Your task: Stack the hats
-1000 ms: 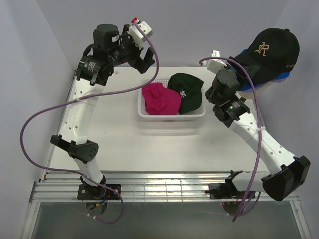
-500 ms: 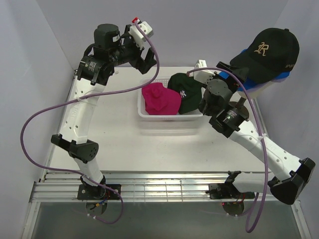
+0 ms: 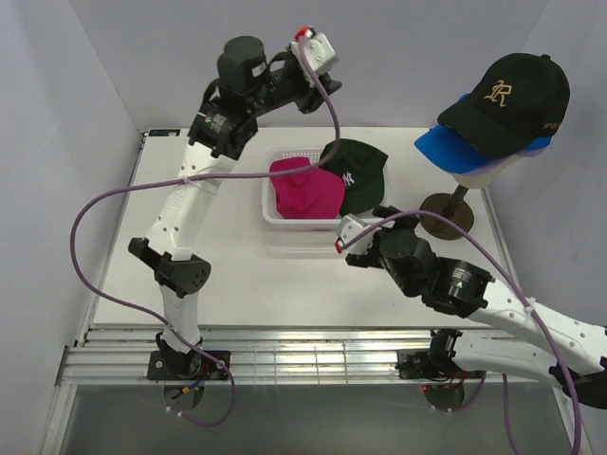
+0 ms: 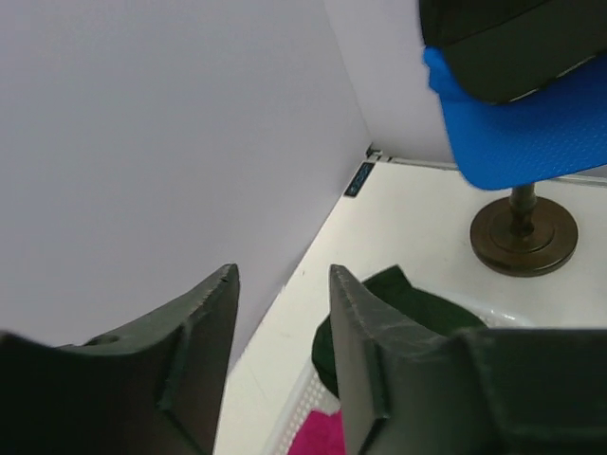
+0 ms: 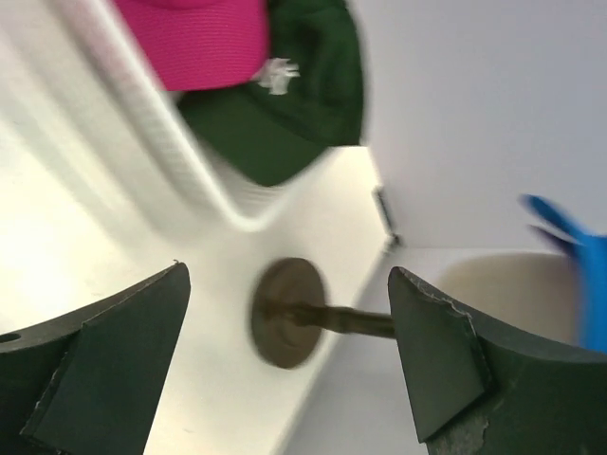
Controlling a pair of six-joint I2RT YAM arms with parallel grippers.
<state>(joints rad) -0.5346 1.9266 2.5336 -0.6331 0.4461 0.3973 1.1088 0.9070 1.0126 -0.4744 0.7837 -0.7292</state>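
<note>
There's the left claw [image 4: 283, 313] up high, fingers parted with a clear gap and nothing in them, so it's released. Below and just ahead of it sits the white mesh basket [image 3: 275, 216]. The dark green cap [image 3: 360, 171] is nearest its fingertips, the magenta cap [image 3: 303, 190] is right beside that one, and both lie in the basket. Further out to that claw's right, the black cap with the gold emblem [image 3: 517, 95] tops the cream mannequin head [image 3: 477, 171], with the bright blue cap [image 3: 438, 147] directly under it. Now the right claw [image 5: 286, 275]: well above the desk [image 3: 237, 275], spread wide, empty too. Dead ahead between its fingers is the brown stand [image 5: 285, 327], while the basket's corner lies ahead to its left, not touching
</note>
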